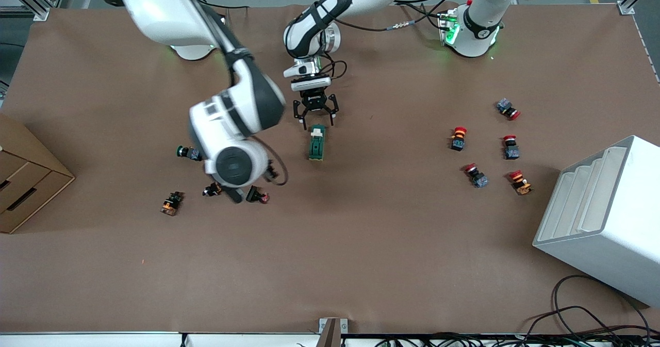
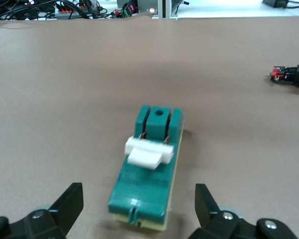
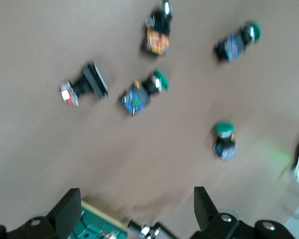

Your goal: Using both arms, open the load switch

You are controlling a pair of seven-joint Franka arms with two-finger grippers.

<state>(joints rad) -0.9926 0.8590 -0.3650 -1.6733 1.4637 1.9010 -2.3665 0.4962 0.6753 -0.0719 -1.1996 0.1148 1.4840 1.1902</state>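
The load switch (image 1: 317,142) lies flat on the brown table (image 1: 361,244) near its middle, a dark-green block on a pale base with a white lever (image 2: 148,152) across its top. My left gripper (image 1: 315,114) is open at the switch's end toward the robot bases. In the left wrist view the left gripper (image 2: 138,195) has one finger on each side of that end of the load switch (image 2: 147,174), without touching it. My right gripper (image 3: 137,209) is open and holds nothing, up over several push buttons. One corner of the load switch (image 3: 97,226) shows beside one of its fingers.
Green and orange push buttons (image 1: 188,152) (image 1: 171,203) lie under and around the right arm's wrist (image 1: 232,153). Several red-capped push buttons (image 1: 458,138) lie toward the left arm's end. A white box (image 1: 603,218) and a cardboard box (image 1: 26,182) stand at the table's two ends.
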